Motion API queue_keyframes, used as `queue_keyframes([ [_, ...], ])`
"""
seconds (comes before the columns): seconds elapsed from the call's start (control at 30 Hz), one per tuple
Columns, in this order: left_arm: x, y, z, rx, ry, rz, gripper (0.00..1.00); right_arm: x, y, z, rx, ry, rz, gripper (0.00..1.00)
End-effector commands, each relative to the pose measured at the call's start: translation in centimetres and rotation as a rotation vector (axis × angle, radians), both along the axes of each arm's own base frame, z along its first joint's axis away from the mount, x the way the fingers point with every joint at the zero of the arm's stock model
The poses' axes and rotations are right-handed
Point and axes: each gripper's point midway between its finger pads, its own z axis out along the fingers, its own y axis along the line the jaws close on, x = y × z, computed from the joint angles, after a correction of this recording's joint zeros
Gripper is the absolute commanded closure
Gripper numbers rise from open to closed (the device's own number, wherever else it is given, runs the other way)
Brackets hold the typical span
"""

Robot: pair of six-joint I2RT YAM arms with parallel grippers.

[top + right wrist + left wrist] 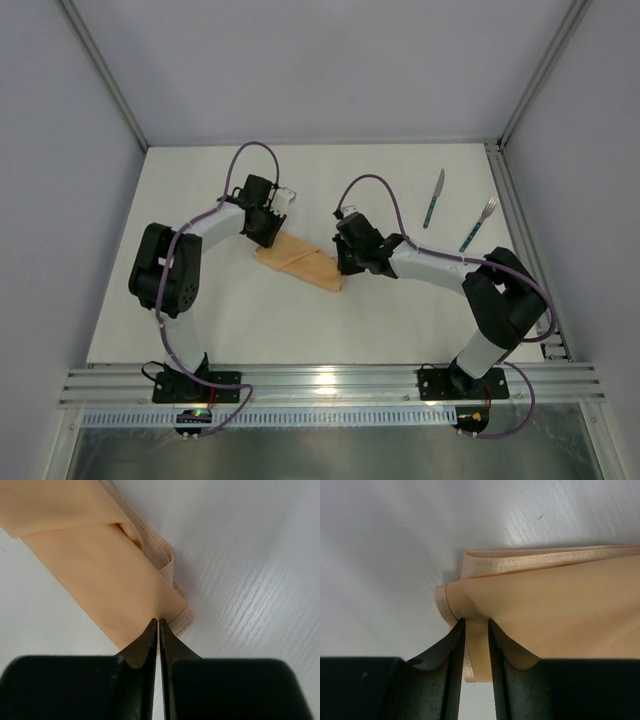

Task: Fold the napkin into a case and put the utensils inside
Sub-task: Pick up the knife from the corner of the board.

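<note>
Left end effector (pixel 476 650) is slightly open over one end of the napkin (pixel 545 605), a hemmed strip of cloth lying beneath its two dark fingers (pixel 454 655). Over at the other end, the right end effector (pixel 159 630) is clenched almost tip to tip right on the napkin's end edge, with the thin cloth lying below them. From above, the napkin lies near the middle of the worktop (pixel 300 180) as a narrow folded strip on a slant, the left arm over its far-left end and the right arm over its near-right end. There is bare worktop all around it, widest on the far side and also toward the near rail (pixel 330 385). The knife (pixel 434 198) and fork (pixel 478 224) lie well apart from the napkin on the right, near the worktop's right edge, teal handles toward the arms and metal ends away; the fork's handle sits close to the right forearm. The cloth is plain peach-orange with a soft sheen, several layers stacked, hems peeking out at both ends, and one fold running diagonally across the top.
</note>
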Motion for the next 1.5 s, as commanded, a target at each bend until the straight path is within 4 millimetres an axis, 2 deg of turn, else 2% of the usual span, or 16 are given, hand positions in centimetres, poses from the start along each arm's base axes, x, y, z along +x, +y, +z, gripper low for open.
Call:
queue_keyframes([
  [0.0, 1.4, -0.8, 3.1, -0.054, -0.085, 0.007, 0.71, 3.4, -0.9, 5.7, 0.046, -0.134, -0.046, 0.88],
  [0.13, 2.1, -1.1, 6.6, -0.084, -0.144, 0.012, 0.65, 8.3, -6.9, 8.2, 0.05, -0.169, -0.251, 0.63],
  [0.17, 2.2, -1.2, 7.3, -0.091, -0.153, 0.012, 0.63, 9.6, -8.9, 8.5, 0.025, -0.184, -0.316, 0.44],
  [0.2, 2.3, -1.3, 8.2, -0.1, -0.168, 0.013, 0.59, 11.6, -12.1, 8.8, -0.01, -0.185, -0.41, 0.33],
  [0.27, 2.5, -1.4, 10.9, -0.12, -0.216, 0.013, 0.55, 13.6, -15.4, 8.7, -0.052, -0.176, -0.501, 0.2],
  [0.3, 2.5, -1.4, 11.7, -0.124, -0.232, 0.014, 0.52, 14.9, -16.9, 9.7, -0.07, -0.179, -0.549, 0.19],
  [0.33, 2.6, -1.4, 12.8, -0.132, -0.252, 0.015, 0.51, 16.0, -19.2, 7.9, -0.103, -0.133, -0.601, 0.19],
  [0.43, 2.0, -1.1, 15.0, -0.139, -0.293, 0.014, 0.48, 18.6, -22.5, 7.6, -0.108, -0.098, -0.687, 0.19],
  [0.57, 0.8, -0.6, 16.7, -0.149, -0.328, 0.015, 0.47, 20.9, -25.2, 3.6, -0.144, 0.011, -0.764, 0.25],
  [0.8, -0.9, 0.5, 16.4, -0.113, -0.319, -0.001, 0.46, 22.3, -27.3, -0.7, -0.221, 0.105, -0.786, 0.32],
  [1.0, -1.6, 0.7, 16.3, -0.111, -0.32, -0.009, 0.46, 22.0, -27.4, -2.4, -0.166, 0.165, -0.781, 0.43],
  [1.07, -1.7, 0.8, 16.6, -0.115, -0.325, -0.011, 0.46, 21.8, -27.2, -3.0, -0.16, 0.184, -0.772, 0.52],
  [1.1, -1.8, 0.8, 16.7, -0.117, -0.328, -0.012, 0.46, 21.5, -27.0, -3.2, -0.15, 0.199, -0.761, 0.69],
  [1.2, -2.2, 0.7, 17.3, -0.127, -0.334, -0.02, 0.46, 21.2, -26.5, -3.7, -0.133, 0.21, -0.736, 0.96],
  [1.33, -3.8, -0.1, 17.9, -0.166, -0.312, -0.102, 0.47, 21.2, -25.7, -1.5, -0.066, 0.146, -0.727, 0.96],
  [1.47, -7.7, -1.8, 18.3, -0.25, -0.182, -0.26, 0.49, 19.7, -22.8, 3.3, -0.015, -0.004, -0.697, 0.96],
])
